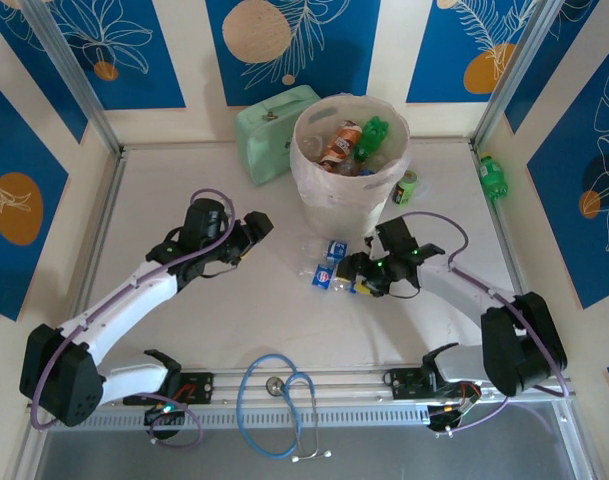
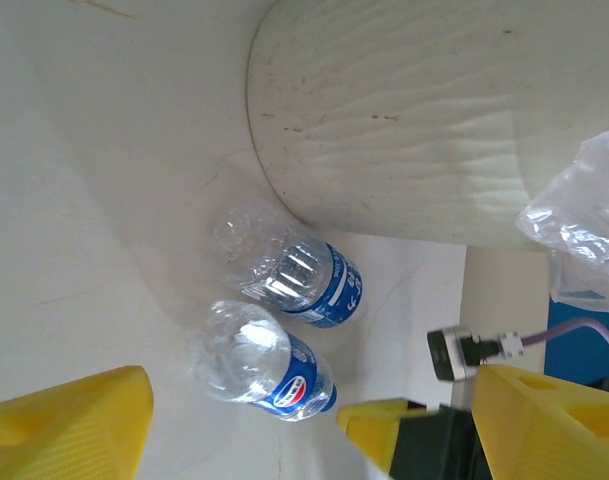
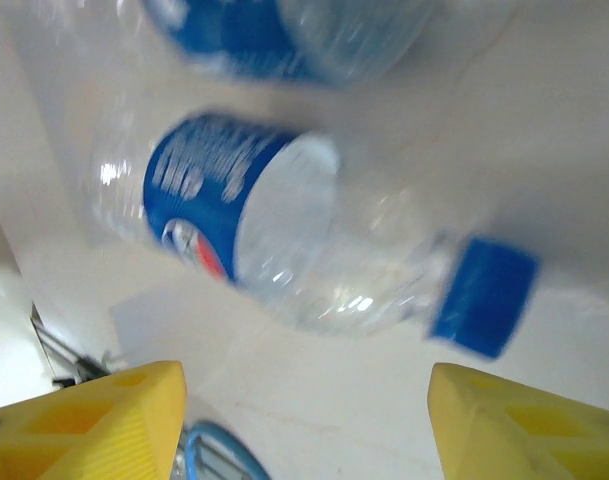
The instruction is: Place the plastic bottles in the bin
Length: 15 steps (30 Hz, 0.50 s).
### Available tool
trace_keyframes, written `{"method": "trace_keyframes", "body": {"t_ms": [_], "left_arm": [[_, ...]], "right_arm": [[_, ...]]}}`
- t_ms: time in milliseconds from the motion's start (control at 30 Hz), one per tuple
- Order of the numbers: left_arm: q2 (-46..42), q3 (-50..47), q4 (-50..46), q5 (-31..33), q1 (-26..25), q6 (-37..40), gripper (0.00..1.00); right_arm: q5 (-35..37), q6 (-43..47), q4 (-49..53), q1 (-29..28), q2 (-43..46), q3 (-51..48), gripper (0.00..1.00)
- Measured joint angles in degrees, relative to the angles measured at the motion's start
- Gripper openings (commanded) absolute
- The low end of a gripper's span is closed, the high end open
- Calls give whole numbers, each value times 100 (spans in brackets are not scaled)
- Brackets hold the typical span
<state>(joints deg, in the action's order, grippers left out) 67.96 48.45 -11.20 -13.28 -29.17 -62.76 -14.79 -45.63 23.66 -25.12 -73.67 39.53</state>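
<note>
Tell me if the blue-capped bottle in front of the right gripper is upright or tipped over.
Tipped over: the blue-capped bottle lies on its side on the table.

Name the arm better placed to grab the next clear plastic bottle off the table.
Right. Its open gripper is almost at the clear blue-labelled plastic bottle, fingers framing it; the left gripper hangs farther off.

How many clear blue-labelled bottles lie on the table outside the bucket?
2. One clear bottle lies just in front of the bin, the other bottle beside it, nearer the arms. More could hide behind the bin.
</note>
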Motion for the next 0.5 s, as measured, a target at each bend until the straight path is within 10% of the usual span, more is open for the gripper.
{"method": "trace_keyframes", "body": {"t_ms": [300, 500], "left_arm": [[70, -20, 11, -17, 0, -42, 82], [70, -20, 7, -17, 0, -44, 82]], "right_arm": [[846, -232, 682, -1130, 151, 262, 84], [1386, 411, 820, -844, 87, 695, 88]]}}
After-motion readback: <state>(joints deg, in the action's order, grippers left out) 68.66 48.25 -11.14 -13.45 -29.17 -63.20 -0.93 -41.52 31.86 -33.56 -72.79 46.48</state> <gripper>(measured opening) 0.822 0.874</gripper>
